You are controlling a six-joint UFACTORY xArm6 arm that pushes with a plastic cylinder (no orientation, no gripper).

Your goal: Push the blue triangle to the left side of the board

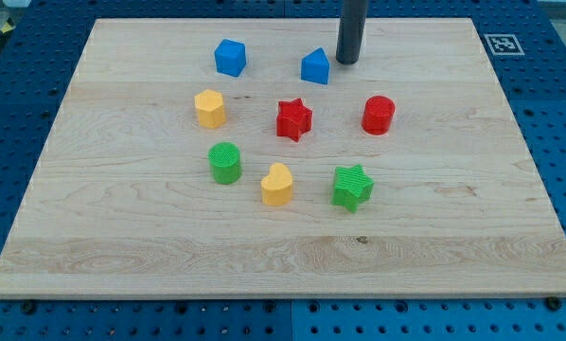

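On the wooden board (122,237), my tip (346,61), a bare rod with nothing clamped, stands just beside the blue triangle (315,66) at its three o'clock, near the view's top, with the blue cube (230,57) at the triangle's nine o'clock.

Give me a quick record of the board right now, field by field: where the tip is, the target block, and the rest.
tip: my tip just to the view's right of the blue triangle, close beside it
target: blue triangle, near the view's top, centre
same row: blue cube to its left
middle row: yellow block, red star, red cylinder
lower row: green cylinder, yellow heart, green star
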